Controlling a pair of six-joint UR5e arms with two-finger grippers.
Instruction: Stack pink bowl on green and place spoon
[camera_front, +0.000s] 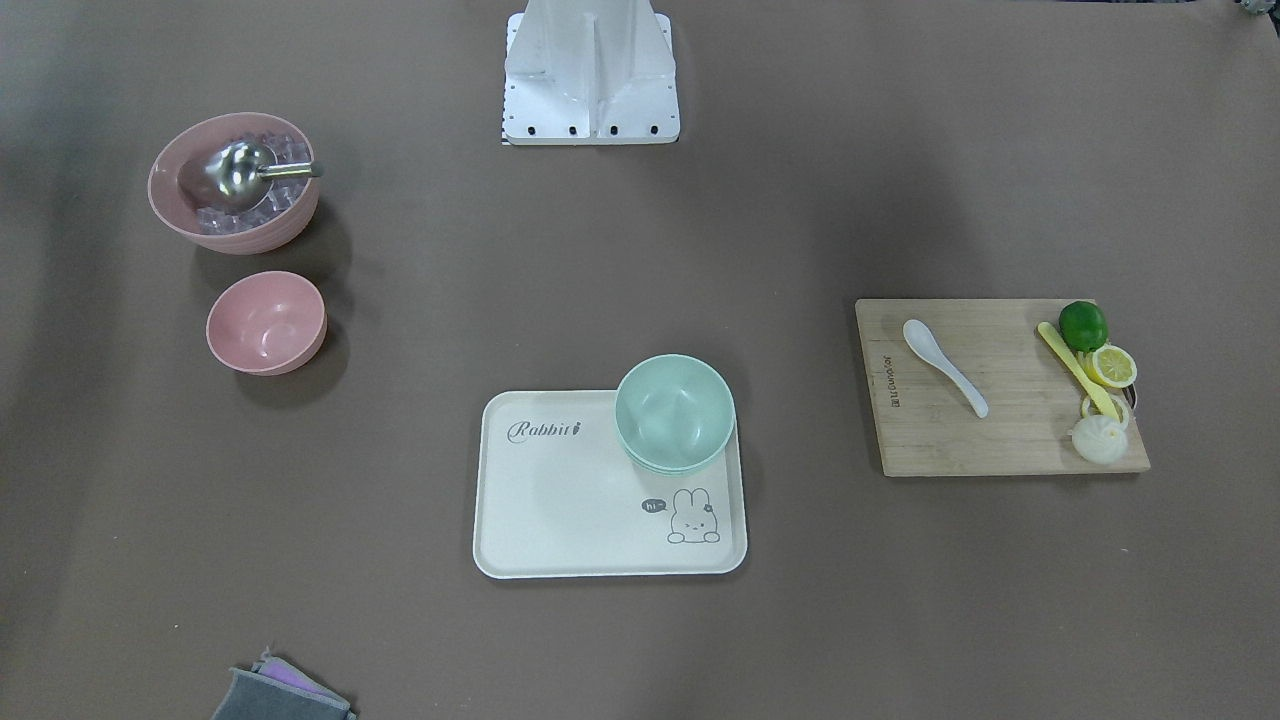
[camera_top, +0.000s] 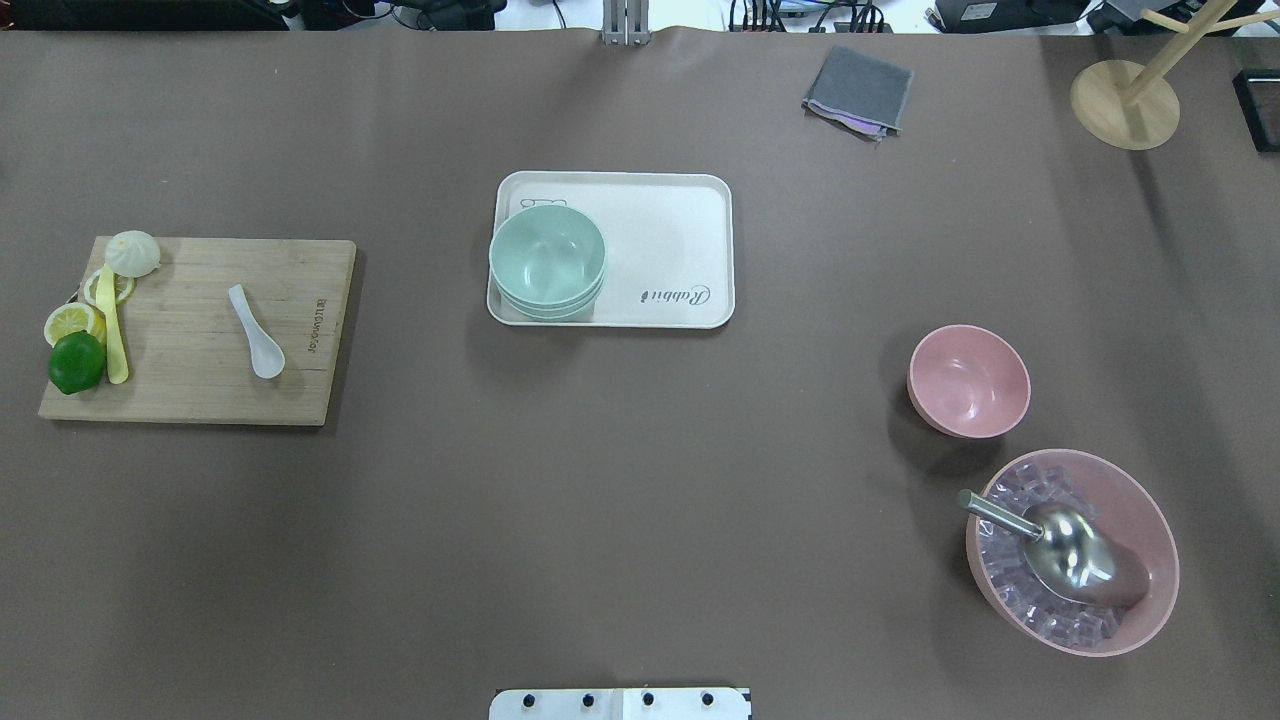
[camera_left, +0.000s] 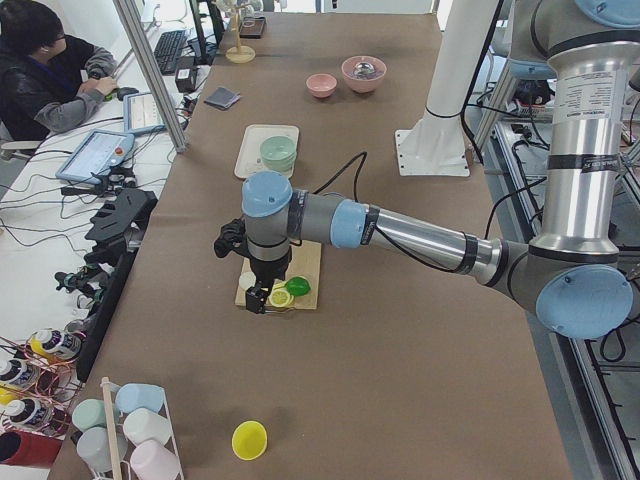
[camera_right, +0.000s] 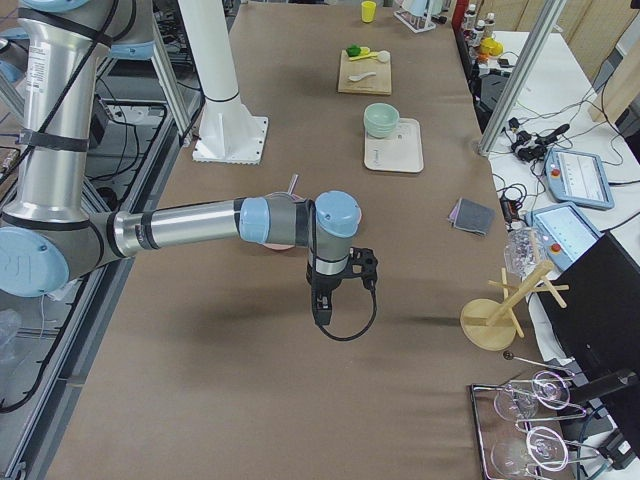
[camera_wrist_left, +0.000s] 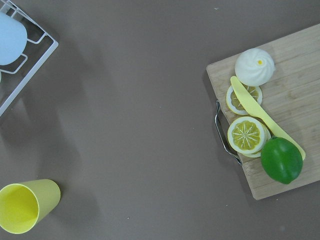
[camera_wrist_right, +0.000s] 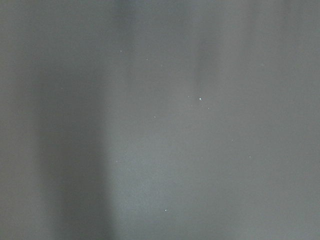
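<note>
Both arms are stretched out long and nearly level: left arm (camera_left: 400, 232) and right arm (camera_right: 180, 228) each end in a wrist bent straight down. Left gripper (camera_left: 262, 298) and right gripper (camera_right: 321, 312) hang pointing downward, honestly can't tell if either is open or closed

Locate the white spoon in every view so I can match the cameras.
Front-facing: white spoon right of centre, on the cutting board.
Overhead: spoon at left, on the board.
Exterior left: cannot make it out; the left arm covers much of the board.
Exterior right: spoon top centre, tiny, on the board.
Left wrist: not in it.
Right wrist: not in it.
Shared landmark: the lime at the board's end.
</note>
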